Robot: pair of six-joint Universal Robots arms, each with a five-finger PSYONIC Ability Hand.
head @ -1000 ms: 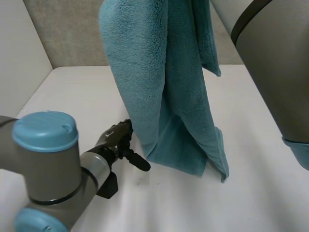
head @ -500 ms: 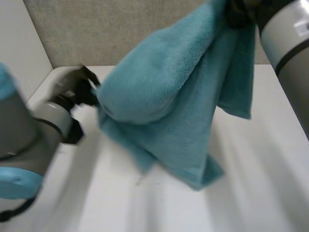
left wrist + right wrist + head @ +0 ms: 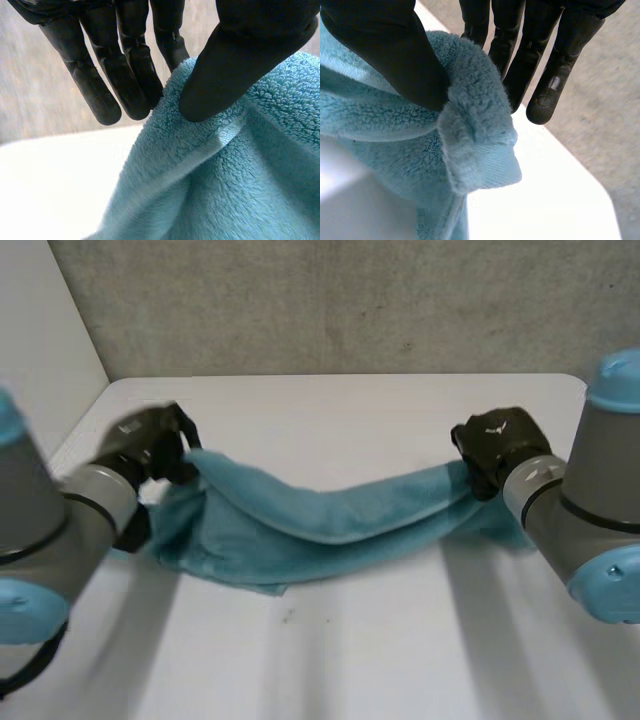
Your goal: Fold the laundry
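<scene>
A teal towel [image 3: 330, 515] is sagging onto the white tabletop [image 3: 360, 650] in a long band stretched between both hands. The left hand [image 3: 150, 445] is pinching one end between thumb and fingers, and the right hand [image 3: 495, 445] is pinching the other end likewise.

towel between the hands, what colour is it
Plain teal-blue towel, no pattern; the left wrist view shows it best.

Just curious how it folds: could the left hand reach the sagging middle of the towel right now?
Probably, but not freely: the left hand is pinching one end of the towel, the right hand the other. The middle sags between them, unobstructed, but it would likely have to let go first.
</scene>
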